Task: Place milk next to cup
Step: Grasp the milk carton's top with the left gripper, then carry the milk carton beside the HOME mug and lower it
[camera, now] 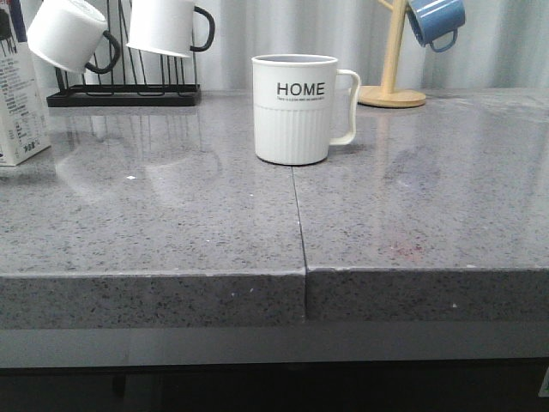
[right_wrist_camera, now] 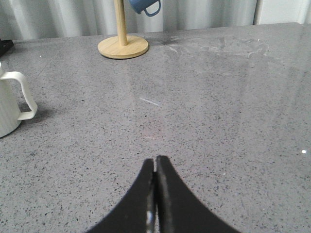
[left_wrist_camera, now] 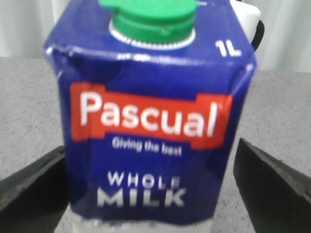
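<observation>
- Standing at the far left edge of the front view, the milk (camera: 19,103) is cut off, so that only a strip of its white side with small print and a bit of its dark blue top are seen; it lies well apart from the cup (camera: 296,109), to the cup's left on the grey counter (camera: 171,223).
- In the left wrist view the milk (left_wrist_camera: 148,131) is shown close and slightly blurred: a dark blue top, a green cap (left_wrist_camera: 151,22), a red "Pascual" band and the words "WHOLE MILK"; its lower white part is cut off by the frame.
- The left gripper (left_wrist_camera: 153,194) is spread wide, a dark finger (left_wrist_camera: 29,187) being seen on either side of the carton with a gap seen only on the right; no contact with the carton is seen.
- The right gripper (right_wrist_camera: 155,194) is closed with nothing between its fingers, the tips being pressed together above bare counter (right_wrist_camera: 218,121), well to the right of the cup.
- Only the handle and a ribbed edge of the cup (right_wrist_camera: 12,104) are caught in the right wrist view; the "HOME" lettering is read only in the front view.
- Neither arm is seen in the front view.
- Behind the cup to its left, two white mugs (camera: 167,26) with black handles are hung on a black rack (camera: 124,90); behind it to its right, a blue mug (camera: 436,21) is hung on a wooden stand (camera: 393,69), both partly cropped at the top.
</observation>
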Robot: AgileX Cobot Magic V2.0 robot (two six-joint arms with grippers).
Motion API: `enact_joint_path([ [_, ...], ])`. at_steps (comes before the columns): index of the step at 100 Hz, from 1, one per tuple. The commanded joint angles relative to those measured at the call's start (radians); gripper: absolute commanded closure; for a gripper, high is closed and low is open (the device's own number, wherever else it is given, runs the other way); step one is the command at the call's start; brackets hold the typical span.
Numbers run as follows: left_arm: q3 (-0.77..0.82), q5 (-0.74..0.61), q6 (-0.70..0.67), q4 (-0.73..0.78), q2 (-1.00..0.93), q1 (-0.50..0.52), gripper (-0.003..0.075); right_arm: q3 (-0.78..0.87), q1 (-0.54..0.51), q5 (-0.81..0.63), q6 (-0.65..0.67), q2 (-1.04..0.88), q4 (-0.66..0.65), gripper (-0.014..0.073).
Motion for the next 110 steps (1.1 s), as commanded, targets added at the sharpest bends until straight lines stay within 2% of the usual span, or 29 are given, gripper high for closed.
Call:
enact_joint_path([
  [1,-0.060,-0.089,0.001,-0.011,0.006,0.003,0.0086,-0.028,-0.008,-0.068,-0.002,0.005,-0.010,0.0715],
  [25,-0.140,-0.085,0.001,-0.011,0.083,0.003,0.0108,-0.028,-0.008,-0.068,-0.002,0.005,-0.010,0.0715],
  [40,-0.162,-0.088,0.001,0.011,0.098,0.003,0.0179,-0.028,-0.008,-0.068,-0.002,0.005,-0.010,0.0715],
  [65,-0.162,-0.101,0.001,0.024,0.098,0.003,0.0486,-0.028,-0.008,-0.068,-0.002,0.005,-0.010,0.0715],
  [79,-0.162,-0.103,0.001,0.037,0.098,0.003,0.0603,-0.028,-0.008,-0.068,-0.002,0.005,-0.010,0.0715],
  [110,-0.162,-0.117,0.001,0.072,0.048,0.001,0.0618,-0.028,-0.008,-0.068,-0.002,0.005,-0.010,0.0715],
])
